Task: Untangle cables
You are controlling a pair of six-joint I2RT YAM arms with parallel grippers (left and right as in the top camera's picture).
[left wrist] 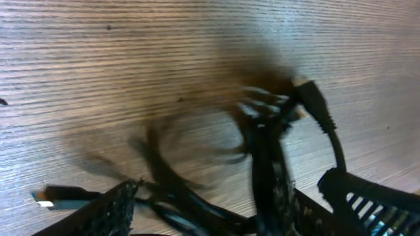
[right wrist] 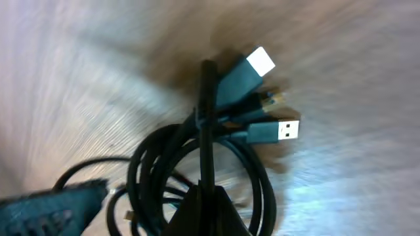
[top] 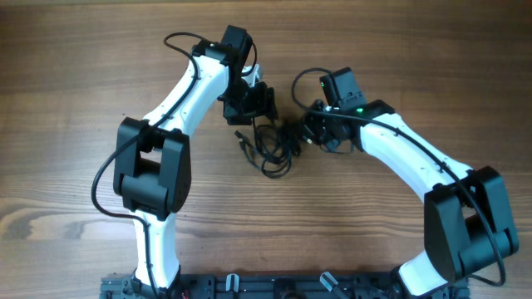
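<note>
Reaching in from the near left, the left arm (top: pixel 179 108) stretches toward the far middle of the wooden bench (top: pixel 75 75). The left fingers (left wrist: pixel 108 211) are released and spread wide: one sits at the lower left of the wrist view, the other at the lower right. Part of the cables (top: pixel 270 143) runs between them as a bunch of black strands, blurred in that view. I cannot tell whether any strand touches a finger. A bright-tipped plug (left wrist: pixel 56 195) lies on the bench just left of the left-hand finger.

Overhead, the cables form one small tangled clump at mid-bench, between the two wrists. Loose loops spill toward the near side.

Right of the clump, the right fingers (right wrist: pixel 203 210) are clenched on a single strand. It runs straight away from the tips, across the coiled loops. Past the loops three plug ends fan out close together: a white-tipped plug (right wrist: pixel 261 62), a small gold-tipped plug (right wrist: pixel 272 98) and a flat USB plug (right wrist: pixel 283 130). The right arm (top: pixel 416 166) comes in from the near right.
</note>
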